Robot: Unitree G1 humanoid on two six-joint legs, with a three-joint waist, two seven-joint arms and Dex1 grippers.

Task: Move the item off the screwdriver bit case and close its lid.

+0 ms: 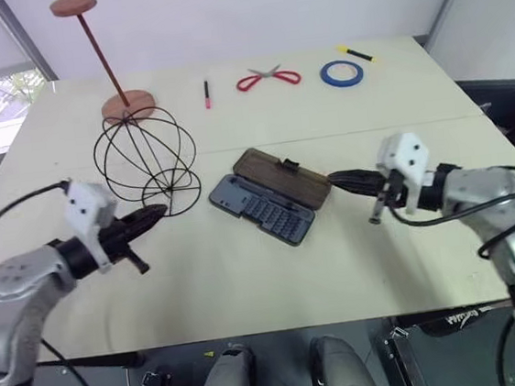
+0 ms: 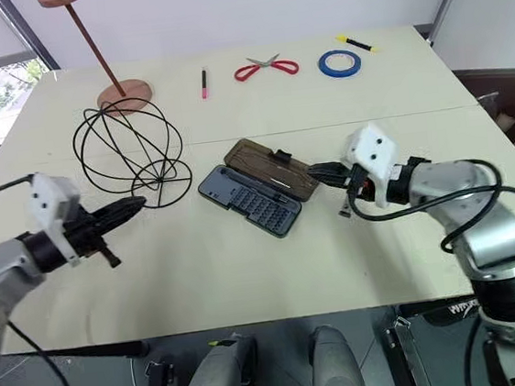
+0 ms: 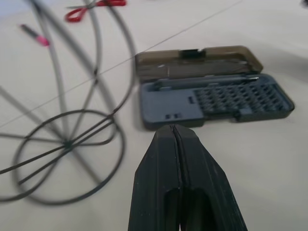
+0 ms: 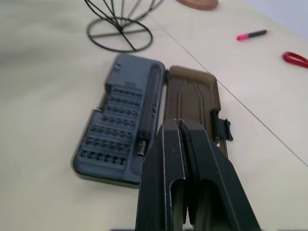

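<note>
The item, a black wire globe cage (image 1: 146,159), stands on the table just left of the screwdriver bit case (image 1: 261,207) and apart from it. The case lies open, its bit rows showing. Its brown tinted lid (image 1: 281,178) is folded back flat on the far side, with the black latch tab (image 4: 223,129) on its outer edge. My left gripper (image 1: 158,213) is shut and empty, close to the cage's base ring (image 3: 67,163) and pointing toward the case. My right gripper (image 1: 337,181) is shut and empty, its tip just right of the lid.
A reddish-brown stand with a disc top (image 1: 102,53) rises behind the cage. Along the far edge of the table lie a pink marker (image 1: 206,93), red scissors (image 1: 268,78), a blue tape roll (image 1: 342,73) and a yellow pen (image 1: 354,53). Bare table lies in front of the case.
</note>
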